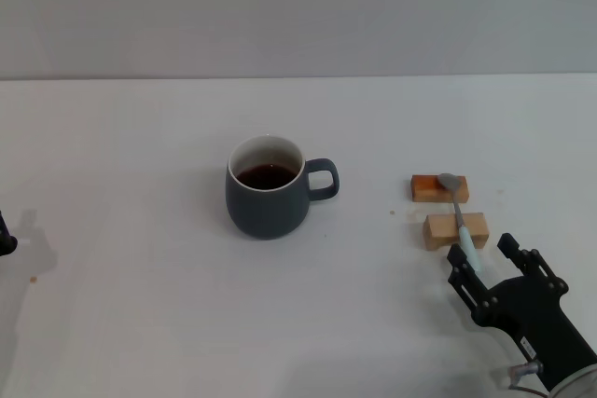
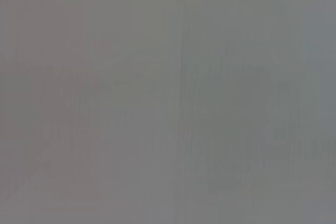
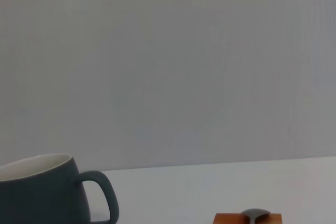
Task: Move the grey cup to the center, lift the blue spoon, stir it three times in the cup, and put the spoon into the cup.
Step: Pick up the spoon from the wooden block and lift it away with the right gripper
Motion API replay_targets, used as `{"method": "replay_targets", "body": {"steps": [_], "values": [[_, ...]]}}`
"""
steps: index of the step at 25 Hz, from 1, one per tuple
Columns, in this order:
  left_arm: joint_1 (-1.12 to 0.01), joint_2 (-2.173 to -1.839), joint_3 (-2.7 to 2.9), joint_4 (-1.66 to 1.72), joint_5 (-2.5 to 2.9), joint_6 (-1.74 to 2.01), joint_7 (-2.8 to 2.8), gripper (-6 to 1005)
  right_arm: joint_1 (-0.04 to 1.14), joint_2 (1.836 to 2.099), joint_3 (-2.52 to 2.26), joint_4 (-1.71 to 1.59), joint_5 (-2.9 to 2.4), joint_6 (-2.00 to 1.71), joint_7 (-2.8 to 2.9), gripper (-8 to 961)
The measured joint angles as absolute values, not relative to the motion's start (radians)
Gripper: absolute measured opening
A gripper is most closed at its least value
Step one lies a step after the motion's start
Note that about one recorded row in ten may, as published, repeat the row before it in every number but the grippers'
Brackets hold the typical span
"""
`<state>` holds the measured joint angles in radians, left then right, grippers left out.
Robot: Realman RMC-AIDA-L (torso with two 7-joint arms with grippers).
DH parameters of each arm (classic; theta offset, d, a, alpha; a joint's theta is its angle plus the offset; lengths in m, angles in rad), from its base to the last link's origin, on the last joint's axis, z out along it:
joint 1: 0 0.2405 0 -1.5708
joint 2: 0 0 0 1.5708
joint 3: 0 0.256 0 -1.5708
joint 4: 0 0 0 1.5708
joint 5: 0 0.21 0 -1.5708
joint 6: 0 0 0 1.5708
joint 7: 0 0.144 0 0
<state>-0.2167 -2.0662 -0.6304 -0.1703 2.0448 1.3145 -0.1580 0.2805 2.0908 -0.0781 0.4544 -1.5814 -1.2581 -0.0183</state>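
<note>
While the grey cup (image 1: 268, 189) stands upright near the table (image 1: 140, 305) centre, handle pointing right, it holds dark liquid. Blue spoon (image 1: 460, 216): laid across two wooden blocks (image 1: 446, 210) to the cup's right, bowl on the far block, pale handle end toward the near edge. Right gripper (image 1: 485, 253): near right, fingers spread either side of the spoon's handle tip, not pinching it. Left gripper (image 1: 5, 235): only a sliver at far left edge; finger state cannot be told.

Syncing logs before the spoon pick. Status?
Right gripper open, straddling the spoon handle's end. Left gripper barely in view at the table's left edge. Spoon lies across two wood blocks. Cup central, dark liquid inside, nothing between.
</note>
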Motion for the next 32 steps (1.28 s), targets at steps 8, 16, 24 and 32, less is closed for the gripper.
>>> {"method": "replay_targets", "body": {"steps": [8, 16, 24, 32], "values": [[-0.216, -2.066, -0.63, -0.17, 2.045, 1.315, -0.158, -2, 0.287, 2.091, -0.078, 0.456, -1.583, -1.231, -0.018, 706], [-0.216, -2.066, -0.63, -0.17, 2.045, 1.315, -0.158, -2, 0.289, 2.091, -0.078, 0.457, -1.588, -1.23, -0.018, 702], [-0.215, -2.066, -0.63, -0.17, 2.045, 1.315, -0.158, -2, 0.288, 2.091, -0.078, 0.457, -1.584, -1.231, -0.018, 699], [-0.216, -2.066, -0.63, -0.17, 2.045, 1.315, -0.158, -2, 0.288, 2.091, -0.063, 0.457, -1.582, -1.23, -0.018, 697]]}}
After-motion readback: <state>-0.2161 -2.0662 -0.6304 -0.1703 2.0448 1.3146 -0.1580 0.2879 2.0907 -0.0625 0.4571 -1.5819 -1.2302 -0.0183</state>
